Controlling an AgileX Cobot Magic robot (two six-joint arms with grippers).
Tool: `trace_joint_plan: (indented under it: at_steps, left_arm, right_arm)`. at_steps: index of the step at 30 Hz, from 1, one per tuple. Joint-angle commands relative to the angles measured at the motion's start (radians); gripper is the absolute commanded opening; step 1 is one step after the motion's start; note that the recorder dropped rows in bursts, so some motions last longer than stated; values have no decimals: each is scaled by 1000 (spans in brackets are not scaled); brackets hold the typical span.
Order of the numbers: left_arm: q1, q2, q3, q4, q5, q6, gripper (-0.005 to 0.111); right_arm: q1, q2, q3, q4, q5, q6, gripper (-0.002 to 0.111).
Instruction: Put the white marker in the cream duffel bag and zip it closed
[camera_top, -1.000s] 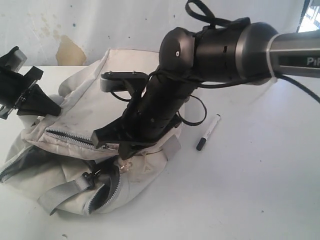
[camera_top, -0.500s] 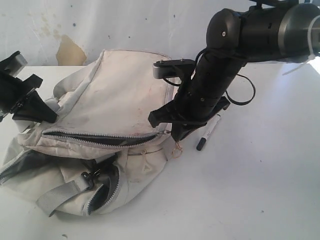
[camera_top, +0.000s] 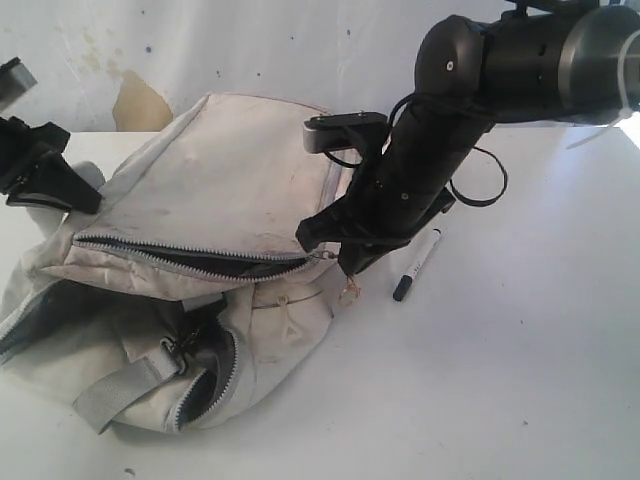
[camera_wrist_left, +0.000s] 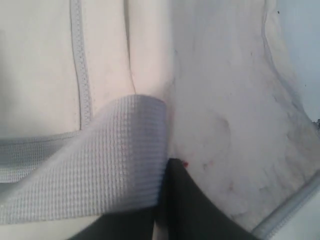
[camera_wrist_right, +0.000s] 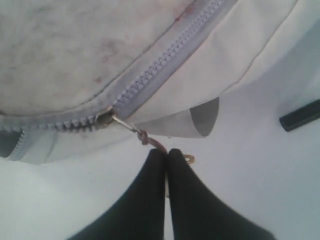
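Observation:
The cream duffel bag (camera_top: 230, 180) lies on the left half of the table, and its top zipper (camera_top: 190, 258) gapes along a dark slit. My right gripper (camera_top: 345, 272) sits at the zipper's right end, shut on the pull cord (camera_wrist_right: 150, 141) that hangs from the slider (camera_wrist_right: 104, 119). Just right of that gripper the white marker (camera_top: 416, 262) lies on the table, black cap toward the front; only its cap (camera_wrist_right: 300, 115) shows in the right wrist view. At the bag's left end my left gripper (camera_top: 60, 190) is shut on a grey webbing strap (camera_wrist_left: 100, 165).
A front side pocket zipper (camera_top: 215, 375) stands open beside a grey strap with a black clip (camera_top: 180, 352). White table (camera_top: 500, 380) stretches to the right and front of the bag. A stained wall (camera_top: 140, 100) rises behind.
My right gripper dragged the zipper slider to the right, opening the top zipper. The left gripper then pulled the bag's left end up and to the left, widening the slit.

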Motion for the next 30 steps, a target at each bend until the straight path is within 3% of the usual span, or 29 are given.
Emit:
trace_joint_plan:
  at_steps: [1,5,12,21,27,30]
  left_arm:
    - [7,-44,-6,37,-36,1,20]
    - [7,-45,-6,37,-32,-35,34]
    - [-12,-50,-6,13,-1,-18,35]
    - [-185,-116,-6,18,19,205,35]
    - [-289,-132,-6,61,64,239,35]
    - [-332,-132,-6,128,64,239,41]
  right_arm:
    - [-20,-12,5,-44,15,-26,0]
    - [-20,-12,5,-42,15,-28,0]
    - [-20,-12,5,-40,-6,-29,0]
    - [-20,-12,5,42,-33,-64,0]
    - [-20,-12,5,148,-59,-207,0]
    - [-20,-19,5,193,-51,-249,0]
